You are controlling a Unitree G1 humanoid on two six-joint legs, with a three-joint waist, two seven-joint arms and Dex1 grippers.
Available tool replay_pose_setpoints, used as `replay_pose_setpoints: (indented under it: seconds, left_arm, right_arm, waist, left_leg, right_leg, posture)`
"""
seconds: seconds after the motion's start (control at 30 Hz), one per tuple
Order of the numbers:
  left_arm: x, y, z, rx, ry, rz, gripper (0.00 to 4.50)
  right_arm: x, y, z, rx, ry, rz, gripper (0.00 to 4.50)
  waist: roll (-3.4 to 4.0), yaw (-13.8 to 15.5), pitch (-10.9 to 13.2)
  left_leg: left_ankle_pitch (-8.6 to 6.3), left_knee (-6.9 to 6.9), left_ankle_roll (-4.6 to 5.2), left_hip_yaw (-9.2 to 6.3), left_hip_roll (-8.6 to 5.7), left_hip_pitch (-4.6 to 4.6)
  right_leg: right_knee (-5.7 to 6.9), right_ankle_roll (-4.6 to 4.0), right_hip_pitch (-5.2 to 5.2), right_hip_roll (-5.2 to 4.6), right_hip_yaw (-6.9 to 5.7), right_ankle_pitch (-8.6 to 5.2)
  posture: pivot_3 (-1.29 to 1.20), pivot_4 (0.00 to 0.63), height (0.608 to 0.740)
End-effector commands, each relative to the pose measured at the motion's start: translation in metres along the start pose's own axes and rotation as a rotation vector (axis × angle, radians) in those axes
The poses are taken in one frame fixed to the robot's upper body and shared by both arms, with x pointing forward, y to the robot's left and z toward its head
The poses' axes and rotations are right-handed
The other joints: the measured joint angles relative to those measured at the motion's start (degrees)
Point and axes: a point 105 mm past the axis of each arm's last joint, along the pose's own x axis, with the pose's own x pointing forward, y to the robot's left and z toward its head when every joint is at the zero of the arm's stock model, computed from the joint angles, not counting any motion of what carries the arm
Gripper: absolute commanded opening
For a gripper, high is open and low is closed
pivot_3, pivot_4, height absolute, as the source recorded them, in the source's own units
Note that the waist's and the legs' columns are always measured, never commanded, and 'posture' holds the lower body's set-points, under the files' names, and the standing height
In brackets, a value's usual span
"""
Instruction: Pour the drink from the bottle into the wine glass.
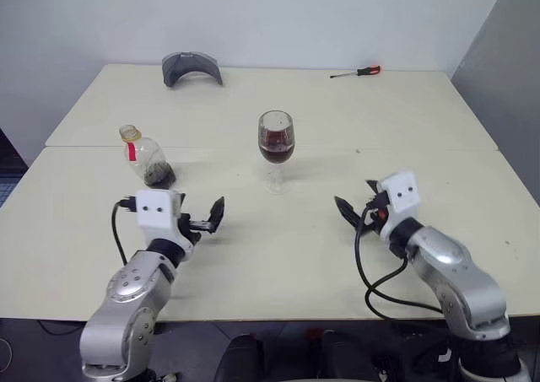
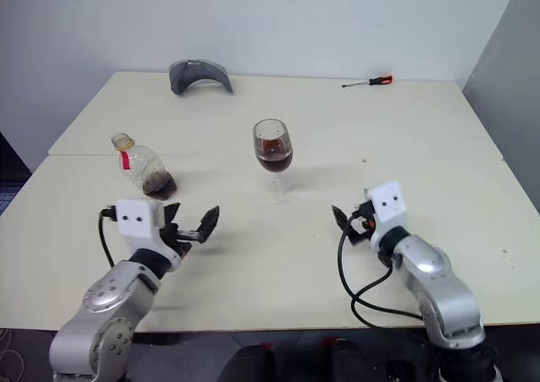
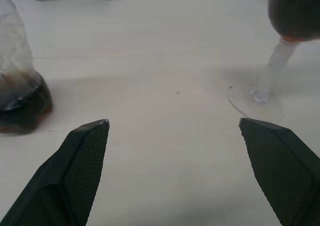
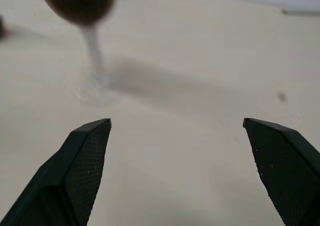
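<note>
Pale cream table [image 1: 278, 255] set against a plain white wall, seen from above over two robot arms. From the head cameras the wine glass [image 1: 276, 150] stands upright near the table's middle, its stem vertical on a round foot, the bowl about half full of the dark brown-red drink [image 1: 276, 152]. To its left and well apart stands the bottle [image 1: 147, 158], a squat clear plastic one that leans a little, its mouth toward the far left; a red label strip rings the neck, and a small pool of dark liquid sits in its base. At the far edge lie a curved grey object [image 1: 192, 67] and, further right, a screwdriver [image 1: 358, 72] with a red handle, lying flat with its shaft pointing left.

The left gripper [image 1: 202, 223] hovers low over the table just in front of the bottle, fingers spread wide and holding nothing. The right gripper [image 1: 359, 207] hovers in front and to the right of the glass, fingers also wide apart and empty.

The left wrist view adds a close look: the bottle's dark base beyond one fingertip [image 3: 90, 146], the glass foot and stem beyond the other. The right wrist view shows the glass bowl and stem off to one side of its open fingers [image 4: 90, 146], with bare table between them. Nothing stands between either gripper and the bottle or glass
</note>
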Motion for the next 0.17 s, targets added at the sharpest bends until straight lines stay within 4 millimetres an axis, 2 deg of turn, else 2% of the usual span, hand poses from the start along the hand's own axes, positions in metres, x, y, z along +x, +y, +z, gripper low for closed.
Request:
replay_pose_setpoints:
  seconds: [0.03, 0.17]
  left_arm:
    - [-0.003, -0.008, 0.000, 0.031, -0.018, 0.019, 4.48]
    - [-0.006, -0.014, -0.009, 0.018, 0.001, 0.025, 4.48]
  right_arm:
    - [-0.013, -0.016, 0.008, -0.021, -0.034, -0.182, 4.50]
    - [-0.021, -0.010, -0.005, 0.008, -0.001, -0.243, 4.50]
  waist:
    - [0.02, -0.1, 0.0]
    - [0.03, 0.0, 0.0]
  left_leg:
    - [0.00, -0.02, 0.00, 0.02, 0.00, 0.02]
    - [-0.01, -0.04, 0.03, 0.02, 0.01, 0.03]
  right_leg:
    - [0.00, 0.00, 0.00, 0.02, 0.02, 0.00]
    - [-0.02, 0.00, 0.00, 0.03, 0.03, -0.01]
  posture:
    - [0.00, 0.150, 0.740]
    - [0.00, 0.150, 0.740]
